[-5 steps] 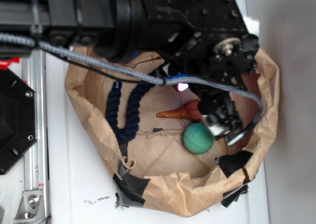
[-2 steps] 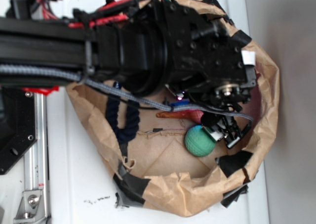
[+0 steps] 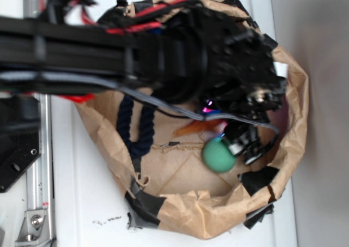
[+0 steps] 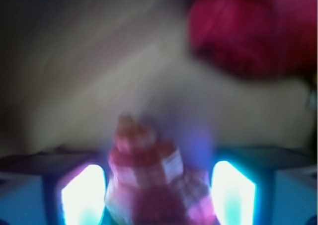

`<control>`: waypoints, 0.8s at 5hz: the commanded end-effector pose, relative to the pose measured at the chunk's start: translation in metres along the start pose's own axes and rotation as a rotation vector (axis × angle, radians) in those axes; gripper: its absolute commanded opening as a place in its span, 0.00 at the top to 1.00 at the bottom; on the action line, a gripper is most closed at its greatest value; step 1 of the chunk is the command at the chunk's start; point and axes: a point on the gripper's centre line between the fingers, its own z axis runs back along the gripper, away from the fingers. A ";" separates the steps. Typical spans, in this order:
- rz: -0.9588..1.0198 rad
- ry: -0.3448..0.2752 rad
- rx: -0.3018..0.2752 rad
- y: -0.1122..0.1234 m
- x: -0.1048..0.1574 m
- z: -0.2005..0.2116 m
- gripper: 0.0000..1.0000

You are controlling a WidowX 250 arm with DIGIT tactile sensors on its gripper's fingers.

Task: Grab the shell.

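Observation:
The orange-brown shell (image 3: 191, 129) lies tilted on the floor of the paper bag. Only its pointed end shows left of the black arm. In the blurred wrist view the ridged shell (image 4: 154, 165) fills the gap between two glowing pads (image 4: 82, 195), which lie against its sides. My gripper (image 4: 158, 185) is shut on the shell. From the exterior view the gripper (image 3: 245, 146) hangs low in the bag, beside the green ball and touching or nearly touching it.
A green dimpled ball (image 3: 219, 154) sits just below the shell. A dark blue rope (image 3: 139, 127) lies at the bag's left. A red cloth lump (image 4: 248, 31) is ahead on the right. The crumpled paper bag wall (image 3: 191, 217) rings everything.
The arm swung over the bag and its wrist came down onto the shell. The shell's pointed tip has tilted slightly downward in the picture. The ball barely shifted.

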 end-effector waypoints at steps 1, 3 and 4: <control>-0.202 -0.179 0.069 0.011 -0.013 0.094 1.00; -0.402 -0.308 0.144 0.015 -0.011 0.122 1.00; -0.350 -0.292 0.070 0.023 -0.024 0.136 1.00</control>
